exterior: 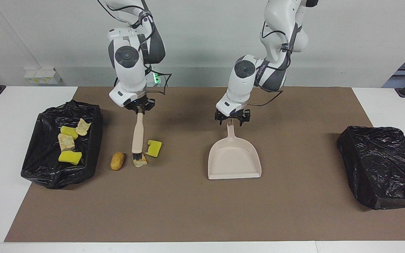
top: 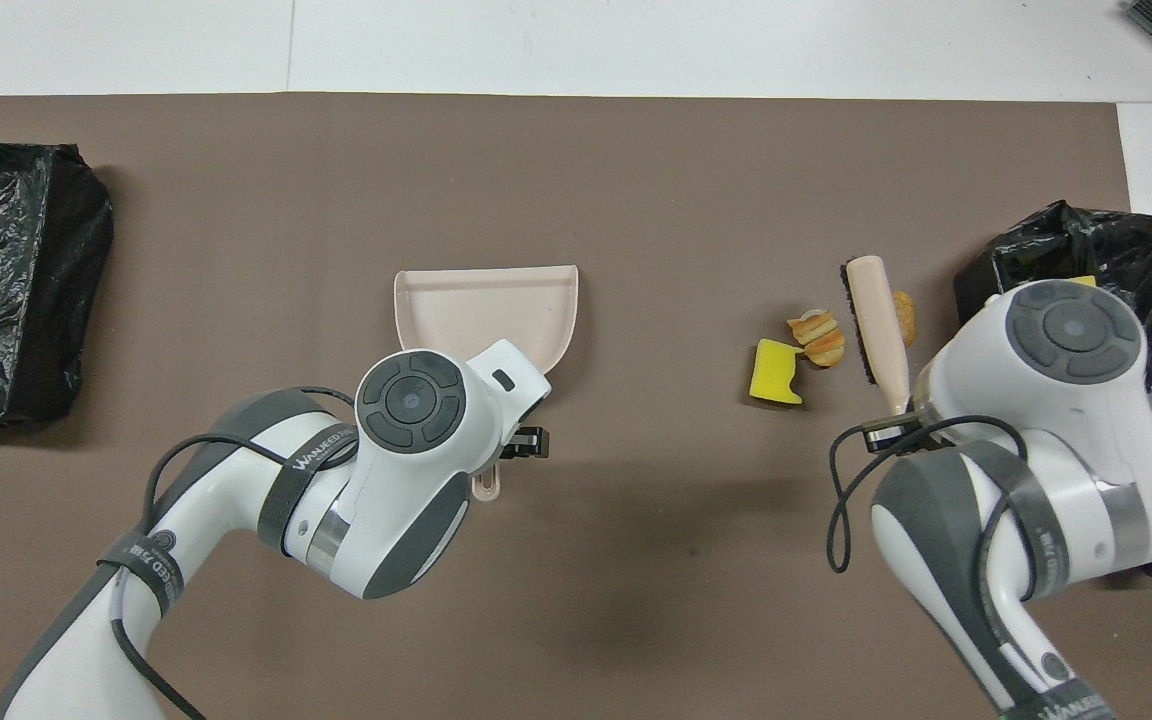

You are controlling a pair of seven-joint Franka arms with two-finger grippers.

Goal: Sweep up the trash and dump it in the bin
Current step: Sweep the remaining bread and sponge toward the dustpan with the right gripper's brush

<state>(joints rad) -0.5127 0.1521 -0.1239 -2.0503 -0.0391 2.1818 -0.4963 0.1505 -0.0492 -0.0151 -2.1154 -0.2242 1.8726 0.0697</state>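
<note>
At the right arm's end of the surface, an open black-lined bin holds four trash pieces. Beside it on the brown mat lie a tan chunk, a striped bread piece and a yellow sponge wedge. My right gripper has its fingers closed on the brush, bristles above the mat beside the striped piece. My left gripper has fingers wide apart around the handle of the beige dustpan. A second black bin stands at the left arm's end
</note>
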